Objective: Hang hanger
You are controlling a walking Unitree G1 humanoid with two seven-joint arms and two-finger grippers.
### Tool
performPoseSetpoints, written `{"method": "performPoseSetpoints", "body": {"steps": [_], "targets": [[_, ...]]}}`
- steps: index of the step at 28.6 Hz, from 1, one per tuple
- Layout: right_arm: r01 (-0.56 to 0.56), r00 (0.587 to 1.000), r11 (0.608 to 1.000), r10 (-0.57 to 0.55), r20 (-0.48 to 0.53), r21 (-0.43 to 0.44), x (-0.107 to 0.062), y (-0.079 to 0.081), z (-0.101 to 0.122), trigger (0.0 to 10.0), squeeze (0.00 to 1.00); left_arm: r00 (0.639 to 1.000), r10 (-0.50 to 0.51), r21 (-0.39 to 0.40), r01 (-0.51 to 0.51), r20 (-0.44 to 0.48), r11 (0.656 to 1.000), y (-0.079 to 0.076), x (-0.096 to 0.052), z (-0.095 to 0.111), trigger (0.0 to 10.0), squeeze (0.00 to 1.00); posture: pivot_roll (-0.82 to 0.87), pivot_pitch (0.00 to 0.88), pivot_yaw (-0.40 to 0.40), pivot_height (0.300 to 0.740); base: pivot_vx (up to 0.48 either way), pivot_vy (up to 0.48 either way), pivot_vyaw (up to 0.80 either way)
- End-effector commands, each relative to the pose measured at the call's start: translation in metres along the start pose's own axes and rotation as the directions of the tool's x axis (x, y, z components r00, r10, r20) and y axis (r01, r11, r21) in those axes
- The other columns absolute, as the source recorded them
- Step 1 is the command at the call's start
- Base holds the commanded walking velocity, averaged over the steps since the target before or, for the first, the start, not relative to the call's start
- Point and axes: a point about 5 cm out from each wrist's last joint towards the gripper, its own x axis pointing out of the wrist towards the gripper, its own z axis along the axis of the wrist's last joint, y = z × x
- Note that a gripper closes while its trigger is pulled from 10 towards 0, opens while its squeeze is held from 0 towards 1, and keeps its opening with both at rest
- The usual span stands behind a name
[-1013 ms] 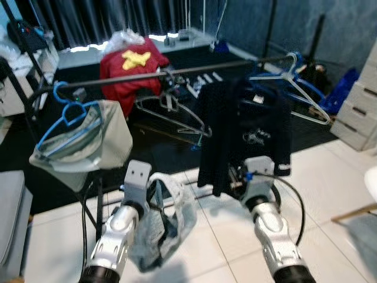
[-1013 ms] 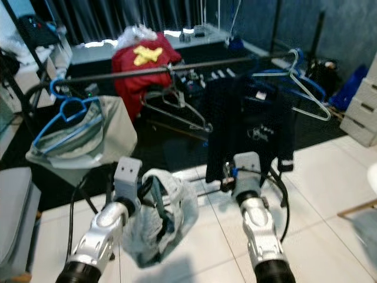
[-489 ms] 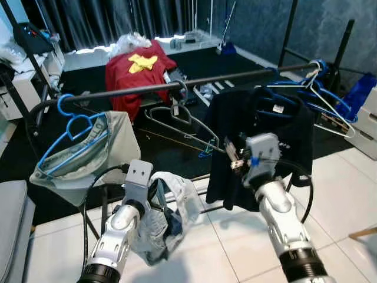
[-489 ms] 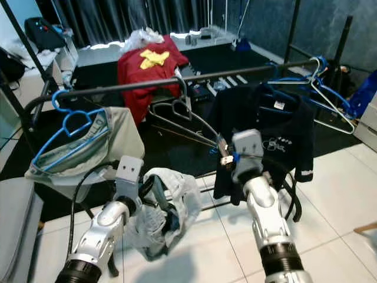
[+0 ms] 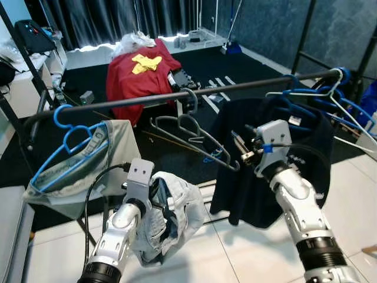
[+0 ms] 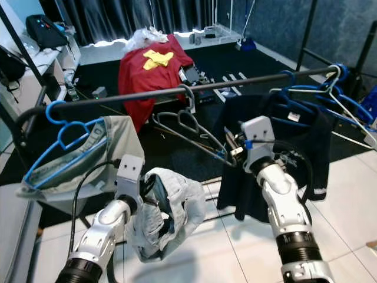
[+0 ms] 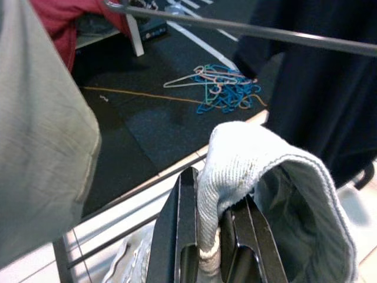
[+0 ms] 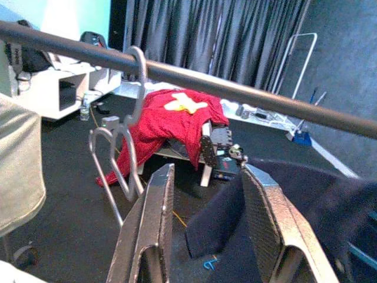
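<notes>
A thin grey wire hanger (image 5: 191, 127) hangs by its curved hook near the middle of the dark round rail (image 5: 135, 100). The right end effector (image 5: 242, 148) sits at its lower corner, fingers spread. The left end effector (image 7: 212, 236) pinches a ribbed pale garment (image 5: 171, 215) below the rail's left part.

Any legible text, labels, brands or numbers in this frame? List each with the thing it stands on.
None can be read.
Black shirt: pale chest print and white neck label, both too small and blurred.
Red garment: yellow patch, a shape, no letters made out.
</notes>
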Motion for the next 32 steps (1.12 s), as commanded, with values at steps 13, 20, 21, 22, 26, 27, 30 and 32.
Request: {"method": "performPoseSetpoints", "body": {"steps": [13,20,21,22,26,27,30,32], "targets": [[-0.048,0.998,0.998,0.049,-0.030,0.031,0.004,0.002,0.001,10.0,0.00,1.000,0.012,-0.001,-0.012,0.012,1.000,0.002,0.000,0.002,10.0,0.00,-0.07,0.001,0.048,0.740,0.266,0.000,0.00],[-0.065,0.997,0.997,0.066,-0.037,0.039,0.003,0.003,0.001,10.0,0.00,1.000,0.023,0.001,-0.023,0.003,1.000,0.003,0.001,0.000,10.0,0.00,-0.07,0.002,0.047,0.740,0.000,0.000,0.00],[-0.065,0.997,0.997,0.066,-0.037,0.039,0.003,0.003,0.001,10.0,0.00,1.000,0.023,0.001,-0.023,0.003,1.000,0.003,0.001,0.000,10.0,0.00,-0.07,0.002,0.047,0.740,0.000,0.000,0.00],[-0.068,0.997,0.997,0.070,-0.037,0.042,0.002,0.004,0.001,10.0,0.00,1.000,0.024,0.002,-0.024,0.000,1.000,0.003,0.000,0.000,10.0,0.00,-0.07,0.007,0.046,0.740,0.000,0.000,0.00],[-0.073,0.996,0.996,0.075,-0.038,0.048,0.001,0.005,0.001,10.0,0.00,1.000,0.025,0.002,-0.025,-0.003,1.000,0.003,0.000,-0.001,10.0,0.00,-0.07,0.009,0.046,0.740,0.000,0.000,0.00],[-0.081,0.996,0.995,0.083,-0.040,0.056,0.001,0.007,0.001,10.0,0.00,1.000,0.025,0.002,-0.025,-0.003,1.000,0.003,0.000,-0.001,10.0,0.00,-0.07,0.012,0.046,0.740,0.000,0.000,0.00],[-0.103,0.994,0.992,0.106,-0.038,0.073,0.000,0.011,0.000,10.0,0.00,1.000,0.025,0.002,-0.025,-0.003,1.000,0.003,-0.001,-0.001,10.0,0.00,-0.06,0.018,0.045,0.740,0.000,0.000,0.00],[-0.113,0.992,0.990,0.117,-0.043,0.084,0.001,0.012,-0.001,10.0,0.00,1.000,0.025,0.002,-0.025,-0.003,1.000,0.004,-0.002,-0.001,10.0,0.00,-0.06,0.024,0.043,0.740,0.000,0.000,0.00]]}}
